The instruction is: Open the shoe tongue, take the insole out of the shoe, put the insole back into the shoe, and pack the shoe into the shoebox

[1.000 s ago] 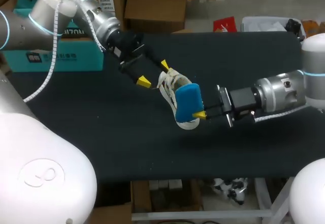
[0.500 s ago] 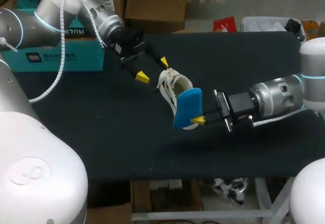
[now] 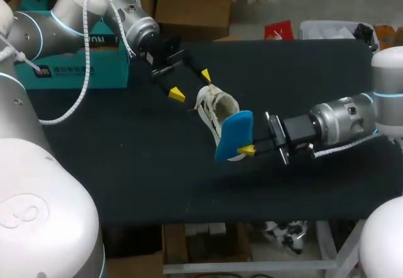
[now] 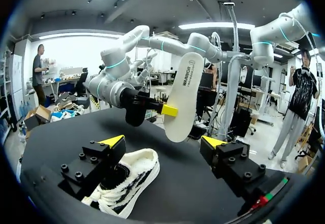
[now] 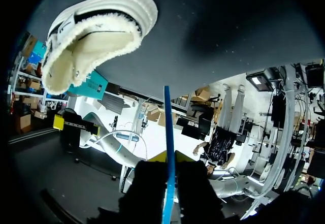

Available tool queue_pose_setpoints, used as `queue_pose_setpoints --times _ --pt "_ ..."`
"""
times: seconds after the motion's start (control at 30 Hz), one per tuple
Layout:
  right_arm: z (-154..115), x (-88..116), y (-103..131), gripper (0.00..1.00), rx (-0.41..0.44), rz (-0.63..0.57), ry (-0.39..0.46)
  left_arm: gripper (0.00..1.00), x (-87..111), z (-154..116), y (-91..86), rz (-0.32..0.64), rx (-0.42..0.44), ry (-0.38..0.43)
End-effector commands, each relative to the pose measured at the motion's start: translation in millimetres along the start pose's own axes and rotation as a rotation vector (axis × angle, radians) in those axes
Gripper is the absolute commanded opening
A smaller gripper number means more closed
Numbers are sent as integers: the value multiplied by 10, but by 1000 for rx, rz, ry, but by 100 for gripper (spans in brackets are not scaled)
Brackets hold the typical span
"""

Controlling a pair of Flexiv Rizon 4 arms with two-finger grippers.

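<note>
Shoe [image 3: 216,103] and insole [image 3: 234,134] were apart in the head view: the shoe lay on the dark worktop [image 3: 126,158] near its middle, and the blue-faced insole stood on edge over the shoe's near end, pinched at one end by the right hand [image 3: 247,149]. The left hand [image 3: 191,84] hung just beyond the shoe with its fingers spread and nothing between them, and a teal box [image 3: 75,70], probably the shoebox, sat at the far left edge. In the left wrist view the insole was plainly in the air, upright and clear of the worktop, while the shoe lay under and beside one open finger, touched by neither. In the right wrist view the insole showed as a thin blue line clamped between the two dark fingers, and the fleecy opening of the shoe faced it from ahead. The main risk, as I judged it, was that nobody was holding the shoe: pushing the insole in would likely shove or roll it. Held only by one end, the insole could also bend, catch on the fleece or tongue, and twist out of the grip.
</note>
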State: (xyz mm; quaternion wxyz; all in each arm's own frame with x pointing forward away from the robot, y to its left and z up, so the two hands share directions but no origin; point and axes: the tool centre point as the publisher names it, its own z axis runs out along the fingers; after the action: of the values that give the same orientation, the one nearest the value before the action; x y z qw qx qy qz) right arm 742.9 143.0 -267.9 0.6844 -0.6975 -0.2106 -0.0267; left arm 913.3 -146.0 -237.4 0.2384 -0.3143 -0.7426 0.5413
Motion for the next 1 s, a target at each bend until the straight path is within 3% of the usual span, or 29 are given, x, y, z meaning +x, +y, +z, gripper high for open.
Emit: queue_pose_setpoints --times 0.03,0.37,1.0 --pt "-69 -51 2 0 13 -1 -4 100 -85 -120 49 99 -13 218" --pt "13 -11 23 0 -2 6 -99 100 -133 7 28 193 -60 403" --pt "39 -24 -10 0 -21 -16 -113 100 -59 32 9 200 -85 428"
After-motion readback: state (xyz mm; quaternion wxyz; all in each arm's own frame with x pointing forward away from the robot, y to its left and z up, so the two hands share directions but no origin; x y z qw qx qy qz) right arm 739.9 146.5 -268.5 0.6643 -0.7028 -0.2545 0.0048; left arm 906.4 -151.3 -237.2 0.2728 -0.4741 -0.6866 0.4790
